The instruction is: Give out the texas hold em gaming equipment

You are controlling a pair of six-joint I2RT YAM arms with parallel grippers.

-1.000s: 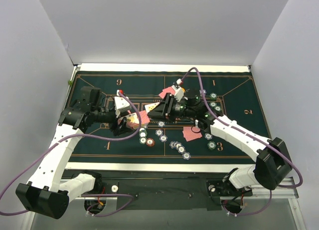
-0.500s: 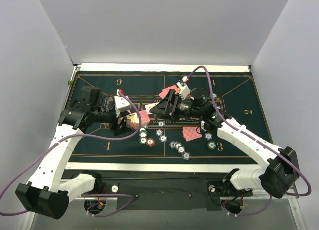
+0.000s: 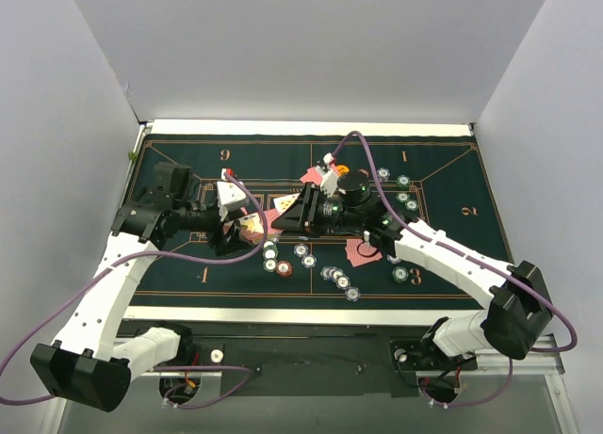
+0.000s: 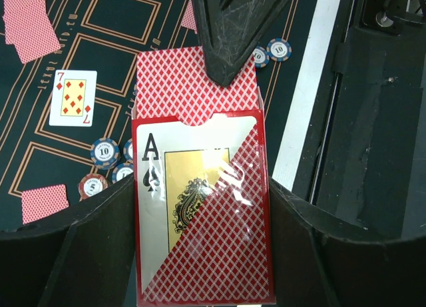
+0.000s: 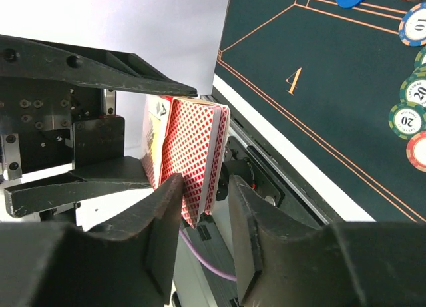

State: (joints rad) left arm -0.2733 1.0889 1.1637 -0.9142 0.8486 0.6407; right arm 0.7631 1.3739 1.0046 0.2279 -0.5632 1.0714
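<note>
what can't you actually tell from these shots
- Right wrist view: whether the right gripper truly presses the deck; its fingers hide the contact. The red chip is cut off by the right edge.
- Left wrist view: the deck's far end, sticking out of the card box, is covered by a black finger; the face-down card shows only its back.
- Top view: the deck is too small, between the two grippers.

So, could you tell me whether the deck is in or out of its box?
Partly out: the left wrist view shows the red-backed deck standing above the rim of the box, its lower part inside.
</note>
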